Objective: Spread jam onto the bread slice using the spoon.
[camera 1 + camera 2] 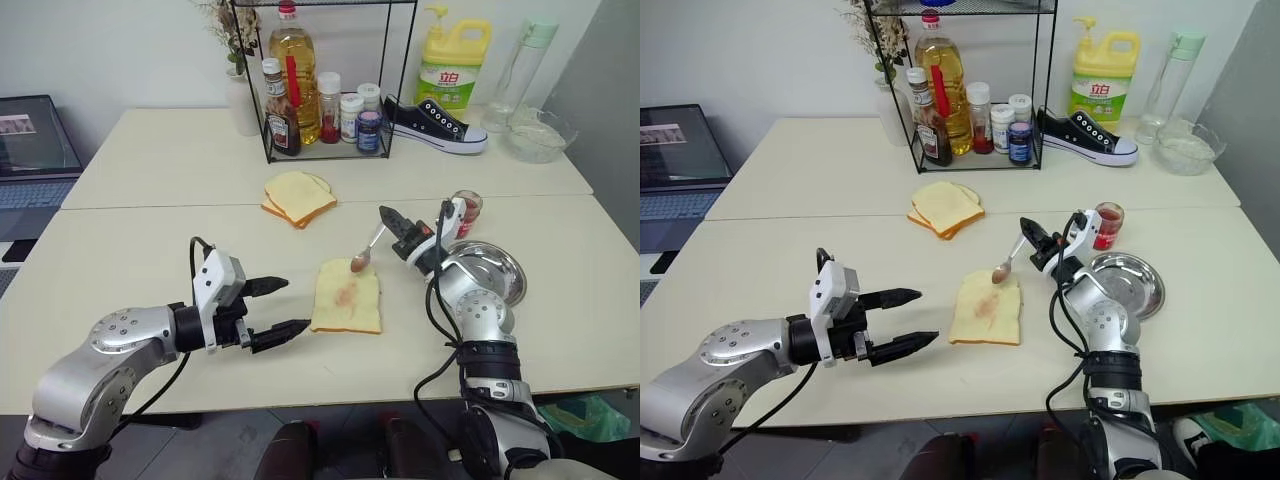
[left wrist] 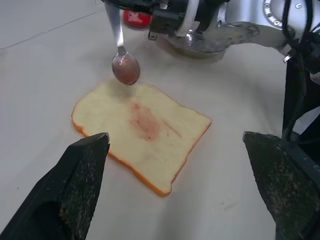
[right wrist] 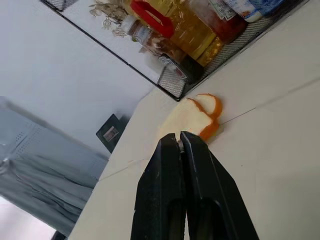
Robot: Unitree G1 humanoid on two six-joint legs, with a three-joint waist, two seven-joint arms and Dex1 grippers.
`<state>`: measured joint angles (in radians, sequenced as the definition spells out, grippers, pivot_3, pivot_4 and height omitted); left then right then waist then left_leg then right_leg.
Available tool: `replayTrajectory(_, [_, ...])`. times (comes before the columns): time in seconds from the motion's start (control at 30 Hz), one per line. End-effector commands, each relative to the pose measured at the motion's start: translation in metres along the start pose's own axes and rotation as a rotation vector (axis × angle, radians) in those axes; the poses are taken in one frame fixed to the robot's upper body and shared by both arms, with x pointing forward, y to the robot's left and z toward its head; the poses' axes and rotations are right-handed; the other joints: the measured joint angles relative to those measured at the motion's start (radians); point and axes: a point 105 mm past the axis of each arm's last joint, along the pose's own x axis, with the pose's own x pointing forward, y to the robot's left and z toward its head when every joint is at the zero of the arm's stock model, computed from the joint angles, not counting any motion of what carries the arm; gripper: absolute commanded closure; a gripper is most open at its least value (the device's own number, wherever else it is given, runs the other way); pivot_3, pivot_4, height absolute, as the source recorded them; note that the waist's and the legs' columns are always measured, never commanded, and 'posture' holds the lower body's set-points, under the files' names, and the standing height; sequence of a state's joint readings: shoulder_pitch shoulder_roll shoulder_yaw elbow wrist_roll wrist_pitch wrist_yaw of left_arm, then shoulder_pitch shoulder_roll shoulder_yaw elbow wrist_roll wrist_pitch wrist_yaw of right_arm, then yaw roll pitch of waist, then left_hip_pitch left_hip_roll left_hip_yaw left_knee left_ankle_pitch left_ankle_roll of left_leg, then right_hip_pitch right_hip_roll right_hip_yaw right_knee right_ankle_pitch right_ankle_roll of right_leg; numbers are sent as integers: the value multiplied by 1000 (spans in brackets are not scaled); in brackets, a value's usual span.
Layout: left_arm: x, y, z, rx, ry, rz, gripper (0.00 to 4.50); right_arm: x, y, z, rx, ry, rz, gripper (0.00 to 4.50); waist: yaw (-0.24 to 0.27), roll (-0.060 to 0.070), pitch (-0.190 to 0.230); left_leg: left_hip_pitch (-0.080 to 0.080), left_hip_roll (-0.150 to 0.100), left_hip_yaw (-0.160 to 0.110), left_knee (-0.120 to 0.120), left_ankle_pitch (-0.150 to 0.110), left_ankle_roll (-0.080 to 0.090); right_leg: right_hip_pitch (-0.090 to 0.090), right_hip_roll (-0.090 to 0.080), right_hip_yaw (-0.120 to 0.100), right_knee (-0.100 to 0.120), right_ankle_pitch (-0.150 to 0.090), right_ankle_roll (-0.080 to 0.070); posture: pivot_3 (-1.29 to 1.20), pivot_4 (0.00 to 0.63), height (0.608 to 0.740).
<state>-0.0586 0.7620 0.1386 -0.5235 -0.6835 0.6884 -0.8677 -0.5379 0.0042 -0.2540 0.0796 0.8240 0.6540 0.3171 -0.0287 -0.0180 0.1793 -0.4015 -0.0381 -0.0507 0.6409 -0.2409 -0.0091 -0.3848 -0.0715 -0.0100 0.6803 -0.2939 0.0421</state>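
Now, head views: you see the spoon [image 1: 366, 252] clamped by its handle in the right gripper [image 1: 393, 222]; its long axis slants from the gripper down toward the robot's left, bowl hanging just over the far edge of the bread slice [image 1: 347, 296]; a reddish jam smear [image 1: 346, 294] marks the slice's middle
Left gripper [image 1: 277, 311]: fingers spread wide, just beside the slice's left edge, not touching
Jam jar [image 1: 465, 212]: beyond the steel plate [image 1: 498, 270], behind the right gripper
Writing: yellow jug [image 1: 452, 67] carries a label, reading 立白
Left wrist view: bowl [image 2: 125, 68] red-coated, handle rising away; slice [image 2: 141, 133] lies between the open fingers [image 2: 67, 192]
Right wrist view: fingers [image 3: 192, 200] pressed together; bread stack [image 3: 194, 118] lies beyond their tips
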Motion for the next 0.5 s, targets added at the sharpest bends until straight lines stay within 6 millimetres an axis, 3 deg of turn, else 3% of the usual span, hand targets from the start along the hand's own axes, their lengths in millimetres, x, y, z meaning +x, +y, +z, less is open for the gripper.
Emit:
replayTrajectory(0.03, [1, -1, 14, 56, -22, -36, 0, -12, 29, 20, -35, -28, 77, 4479, 0, 0, 0, 0, 0, 0, 0, 0, 0, 0, 0, 0, 0, 0, 0, 0, 150, 740])
replayTrajectory(0.23, [16, 10, 53, 180, -66, -85, 0, -36, 32, 74, -205, -135, -30, 4479, 11, 0, 0, -1, -2, 0, 1, 0, 0, 1, 0, -2, 0, 0, 0, 0, 150, 740])
replayTrajectory(0.37, [38, 17, 78, 287, -87, -106, 0, -48, 23, 131, -357, -260, -165, 4479, 10, -1, 0, -1, -2, 1, 2, 0, 0, 1, 1, -1, 0, 0, 1, 0, 150, 740])
replayTrajectory(0.5, [59, 15, 98, 333, -122, -165, 0, -64, 15, 168, -432, -338, -252, 4479, 6, -1, 1, -1, -2, 2, 2, 0, 0, 1, 1, -1, 0, 0, 1, 0, 150, 740])
